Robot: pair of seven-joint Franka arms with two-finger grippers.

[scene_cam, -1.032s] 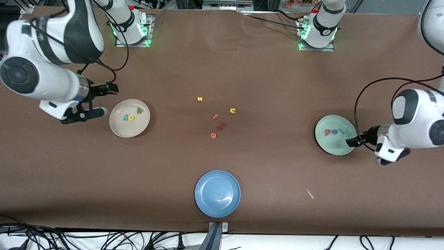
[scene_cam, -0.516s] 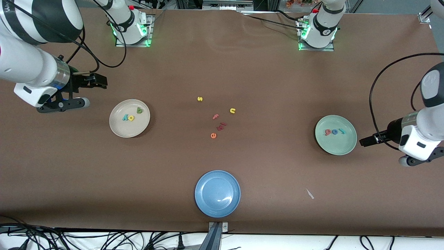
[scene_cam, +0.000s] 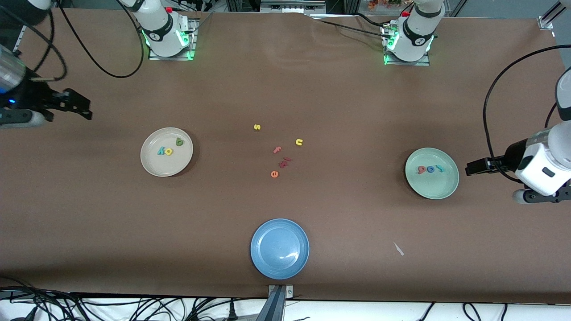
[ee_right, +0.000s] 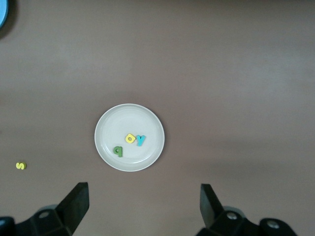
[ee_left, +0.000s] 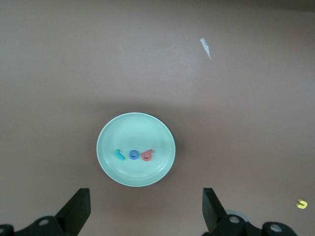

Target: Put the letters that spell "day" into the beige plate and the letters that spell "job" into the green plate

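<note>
The beige plate (scene_cam: pixel 167 166) (ee_right: pixel 130 118) holds a green d (scene_cam: pixel 179 142) (ee_right: pixel 118 150), a yellow a (scene_cam: pixel 168 151) (ee_right: pixel 130 138) and a teal y (scene_cam: pixel 161 151) (ee_right: pixel 141 140). In the green plate (scene_cam: pixel 430 186) (ee_left: pixel 135 132) lie a salmon-red b (scene_cam: pixel 421 169) (ee_left: pixel 146 156), a blue o (scene_cam: pixel 431 169) (ee_left: pixel 133 155) and a teal j (scene_cam: pixel 440 168) (ee_left: pixel 118 155). My right gripper (scene_cam: pixel 84 108) (ee_right: pixel 142 191) hangs open and empty over bare table at the right arm's end, apart from the beige plate. My left gripper (scene_cam: pixel 469 168) (ee_left: pixel 145 194) is open and empty over the table beside the green plate.
Loose letters lie mid-table: a yellow s (scene_cam: pixel 257 127) (ee_right: pixel 20 166), a yellow n (scene_cam: pixel 299 142) (ee_left: pixel 301 204), a salmon f (scene_cam: pixel 277 150), an orange e (scene_cam: pixel 274 174) and small red pieces (scene_cam: pixel 284 162). A blue plate (scene_cam: pixel 272 240) sits near the front camera. A paper scrap (scene_cam: pixel 398 248) (ee_left: pixel 205 47) lies nearby.
Both arms have drawn back from their plates toward their own ends of the table. Both grippers stay open. The letters and plates have not moved.
</note>
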